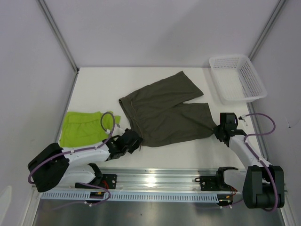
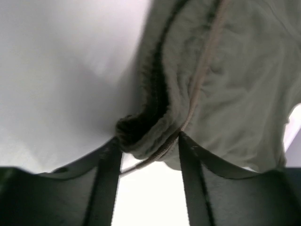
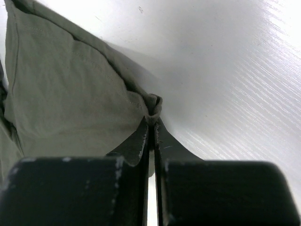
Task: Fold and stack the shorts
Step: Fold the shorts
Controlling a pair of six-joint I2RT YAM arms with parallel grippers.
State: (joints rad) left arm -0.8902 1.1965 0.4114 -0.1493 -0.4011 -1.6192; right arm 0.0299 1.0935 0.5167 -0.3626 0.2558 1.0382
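Crosswise, olive shorts, waistband leftward; right jaws tight on hem, left jaws apart around waistband.

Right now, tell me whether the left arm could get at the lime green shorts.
Probably yes: the lime green shorts lie in the open close beside the left gripper. It would first have to leave the olive shorts, whose waistband sits between its fingers.

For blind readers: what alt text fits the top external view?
A pair of dark olive-grey cloth shorts lies spread on a white table, the right claw pinching one leg hem, the left claw straddling the waistband corner. At left lie lime green cloth shorts; back right, a white plastic mesh basket.
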